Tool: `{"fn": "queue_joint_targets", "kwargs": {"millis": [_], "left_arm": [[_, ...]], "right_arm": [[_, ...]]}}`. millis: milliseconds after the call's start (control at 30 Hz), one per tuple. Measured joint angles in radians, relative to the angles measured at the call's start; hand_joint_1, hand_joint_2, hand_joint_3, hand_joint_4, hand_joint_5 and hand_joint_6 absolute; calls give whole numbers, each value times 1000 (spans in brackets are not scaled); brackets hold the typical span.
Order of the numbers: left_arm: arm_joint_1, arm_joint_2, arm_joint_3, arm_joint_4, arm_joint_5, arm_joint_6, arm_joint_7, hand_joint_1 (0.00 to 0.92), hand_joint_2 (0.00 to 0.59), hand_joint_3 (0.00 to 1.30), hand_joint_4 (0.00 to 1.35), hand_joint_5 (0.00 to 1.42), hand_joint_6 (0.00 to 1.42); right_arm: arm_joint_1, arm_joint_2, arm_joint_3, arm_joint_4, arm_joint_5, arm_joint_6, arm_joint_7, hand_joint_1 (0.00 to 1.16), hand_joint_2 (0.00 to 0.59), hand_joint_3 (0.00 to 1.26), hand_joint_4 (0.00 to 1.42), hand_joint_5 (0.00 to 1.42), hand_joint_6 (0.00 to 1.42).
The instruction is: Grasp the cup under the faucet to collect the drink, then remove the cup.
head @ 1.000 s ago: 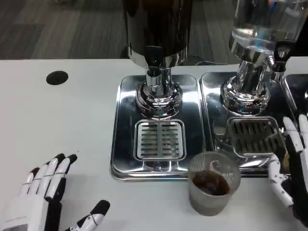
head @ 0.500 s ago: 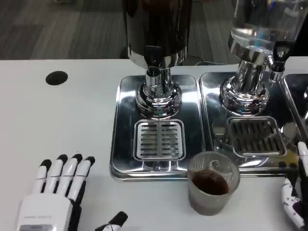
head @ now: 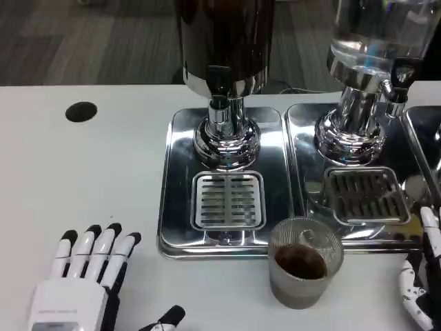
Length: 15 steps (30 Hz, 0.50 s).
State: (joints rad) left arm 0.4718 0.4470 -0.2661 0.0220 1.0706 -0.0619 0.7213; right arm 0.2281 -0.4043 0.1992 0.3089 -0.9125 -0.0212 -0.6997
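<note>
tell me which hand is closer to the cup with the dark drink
Right. The right hand sits just beside the cup, apart from it; the left hand rests far across the table.

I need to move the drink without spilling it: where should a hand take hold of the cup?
Grip the cup around its ribbed wall, probably from its right side, where the right hand waits. It stands upright, open-topped, partly filled, with the tray rim behind.

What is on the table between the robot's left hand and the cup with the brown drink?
Nothing. In the head view, only bare white table lies between the left hand and the cup.
</note>
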Motion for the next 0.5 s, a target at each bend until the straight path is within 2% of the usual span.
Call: {"fn": "queue_joint_targets", "kwargs": {"millis": [500], "left_arm": [[13,-6,-24,-25,1,31,0,0,157,220,0,82,27]], "right_arm": [[-18,-5,18,32,19,-35,-21,0,566,78,0,0,0]]}}
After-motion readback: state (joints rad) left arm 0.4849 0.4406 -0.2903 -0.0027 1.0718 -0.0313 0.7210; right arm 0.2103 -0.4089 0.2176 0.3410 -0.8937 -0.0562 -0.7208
